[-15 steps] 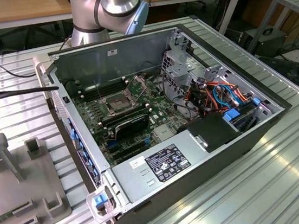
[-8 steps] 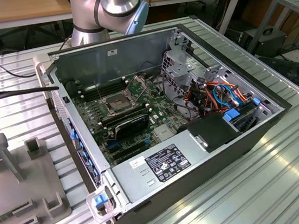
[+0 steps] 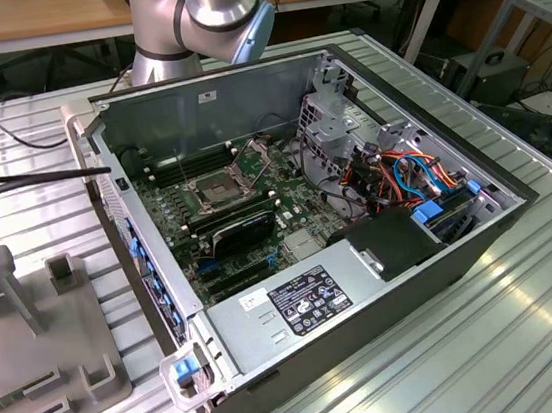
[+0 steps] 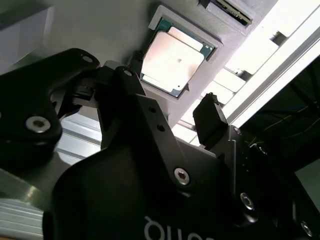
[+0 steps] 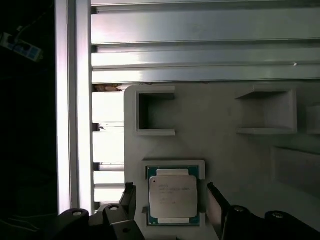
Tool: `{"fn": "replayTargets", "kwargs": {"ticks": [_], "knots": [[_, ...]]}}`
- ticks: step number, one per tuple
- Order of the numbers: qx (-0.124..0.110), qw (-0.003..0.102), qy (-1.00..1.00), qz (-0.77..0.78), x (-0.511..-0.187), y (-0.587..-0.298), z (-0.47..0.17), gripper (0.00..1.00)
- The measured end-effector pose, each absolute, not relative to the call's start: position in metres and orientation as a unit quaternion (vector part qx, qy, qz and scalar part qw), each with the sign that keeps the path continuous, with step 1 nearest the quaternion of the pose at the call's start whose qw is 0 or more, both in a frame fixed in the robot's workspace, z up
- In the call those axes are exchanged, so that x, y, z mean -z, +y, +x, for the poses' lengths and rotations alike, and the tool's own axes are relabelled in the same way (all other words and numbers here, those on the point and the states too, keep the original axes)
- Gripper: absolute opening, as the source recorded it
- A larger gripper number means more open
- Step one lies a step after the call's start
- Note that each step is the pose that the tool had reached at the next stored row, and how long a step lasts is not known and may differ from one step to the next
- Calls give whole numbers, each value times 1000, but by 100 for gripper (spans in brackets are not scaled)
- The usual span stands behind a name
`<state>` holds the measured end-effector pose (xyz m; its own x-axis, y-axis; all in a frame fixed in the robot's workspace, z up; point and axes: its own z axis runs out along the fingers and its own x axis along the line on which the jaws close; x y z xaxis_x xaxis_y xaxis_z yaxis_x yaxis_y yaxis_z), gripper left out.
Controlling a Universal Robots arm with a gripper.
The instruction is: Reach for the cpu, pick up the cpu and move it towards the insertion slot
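The cpu (image 5: pixel 172 196) is a pale, silvery square chip lying flat in a shallow pocket of the grey fixture plate (image 5: pixel 225 150); it also appears in the second wrist view (image 4: pixel 172 60). My gripper (image 5: pixel 172 204) is open just above it. One black finger (image 5: pixel 129 200) stands on one side of the chip and the other finger (image 5: pixel 216 206) on the opposite side, each with a gap to the chip. In the exterior view the insertion slot (image 3: pixel 211 188), a silver-framed square socket with a dark centre, sits on the motherboard inside the open computer case.
The grey fixture plate (image 3: pixel 30 337) with raised blocks lies on the ribbed aluminium table at the exterior view's left, beside the case wall (image 3: pixel 117 226). Inside the case are a black card (image 3: pixel 244 233), a power supply (image 3: pixel 298 304) and coloured cables (image 3: pixel 403 176). The arm's base (image 3: pixel 197 15) stands behind the case.
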<state>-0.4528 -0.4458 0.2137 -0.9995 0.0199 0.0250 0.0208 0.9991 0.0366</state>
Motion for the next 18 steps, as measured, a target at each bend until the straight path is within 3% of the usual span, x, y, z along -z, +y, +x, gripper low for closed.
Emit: {"fn": "replayTargets", "kwargs": {"ticks": [18], "knots": [[18, 12, -1000, -12, -195, -450, -453, 67]]}}
